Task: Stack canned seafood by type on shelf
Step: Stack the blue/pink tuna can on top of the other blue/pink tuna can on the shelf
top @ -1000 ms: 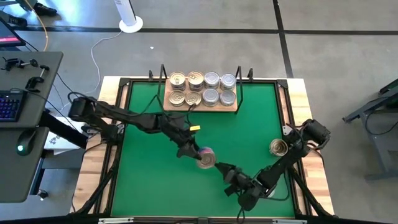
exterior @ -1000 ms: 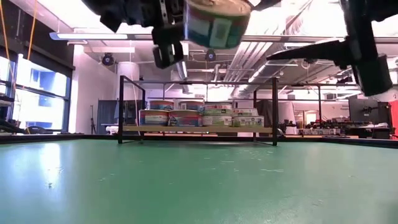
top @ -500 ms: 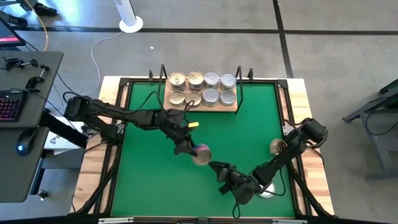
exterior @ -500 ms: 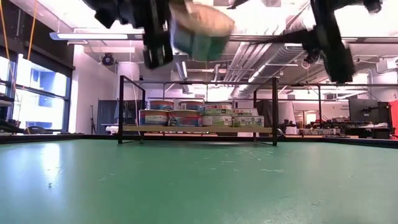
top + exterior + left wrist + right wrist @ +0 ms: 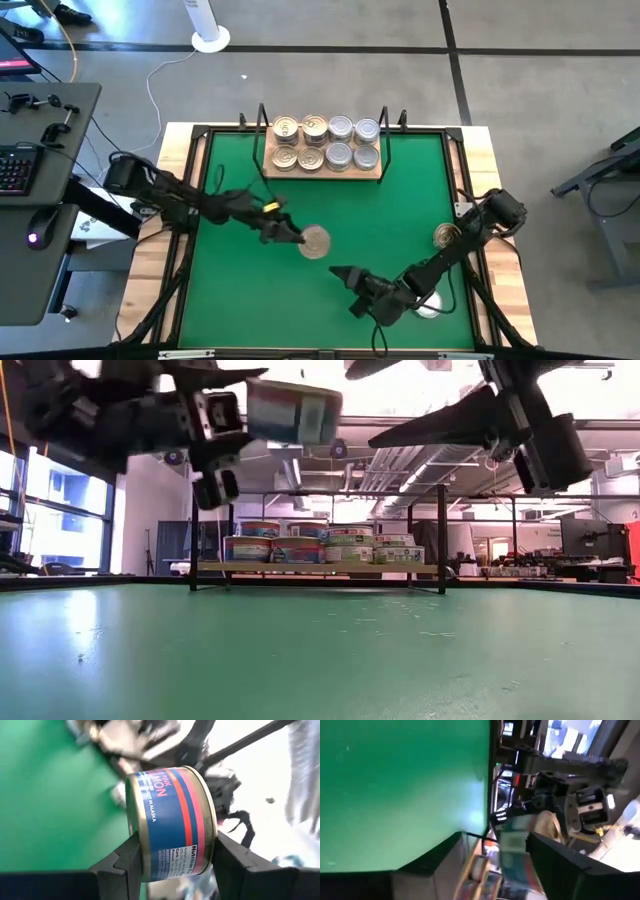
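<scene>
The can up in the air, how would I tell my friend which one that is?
Find the big green mat, then the left arm reaching over its middle. The can is clamped in the left gripper, held above the mat. Every other can sits on something, the wooden shelf or the mat; this blue and pink one touches nothing below.

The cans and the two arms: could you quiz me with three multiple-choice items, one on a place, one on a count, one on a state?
1. Where is the shelf?
A. far edge of the mat
B. near edge
C. off the table

2. How many can tops show on the shelf from above?
A. four
B. eight
C. twelve

3. The left tool is:
A. open, empty
B. shut on a can
C. out of view

Answers: 1 A, the high view shows it at the mat's far side. 2 B, two rows of four. 3 B, the left wrist view shows its fingers clamping a blue-labelled can.
</scene>
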Action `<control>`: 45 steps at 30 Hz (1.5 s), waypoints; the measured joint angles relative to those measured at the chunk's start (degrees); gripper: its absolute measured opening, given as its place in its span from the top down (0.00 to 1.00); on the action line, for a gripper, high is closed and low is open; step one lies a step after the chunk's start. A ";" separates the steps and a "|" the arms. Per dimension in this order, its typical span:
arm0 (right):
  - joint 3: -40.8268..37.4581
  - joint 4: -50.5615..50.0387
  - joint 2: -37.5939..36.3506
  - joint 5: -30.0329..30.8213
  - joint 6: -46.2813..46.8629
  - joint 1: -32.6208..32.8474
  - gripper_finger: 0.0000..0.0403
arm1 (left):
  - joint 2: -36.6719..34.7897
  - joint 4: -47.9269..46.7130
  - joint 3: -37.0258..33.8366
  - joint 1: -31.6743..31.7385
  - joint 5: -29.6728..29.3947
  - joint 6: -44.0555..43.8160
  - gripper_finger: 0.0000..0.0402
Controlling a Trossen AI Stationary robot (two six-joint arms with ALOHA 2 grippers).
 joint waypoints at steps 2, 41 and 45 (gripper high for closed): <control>-0.04 1.89 0.00 -0.28 -4.58 -0.44 0.41 | 0.02 7.51 -2.32 -1.32 -3.78 -0.74 0.62; -0.11 30.15 -0.43 -3.18 -33.58 -12.51 0.53 | -0.47 15.77 -3.23 -5.98 -13.38 0.66 0.56; 0.01 28.55 -0.49 -1.05 -19.33 -12.06 0.55 | -0.58 16.85 -3.25 -4.29 -7.13 7.51 0.27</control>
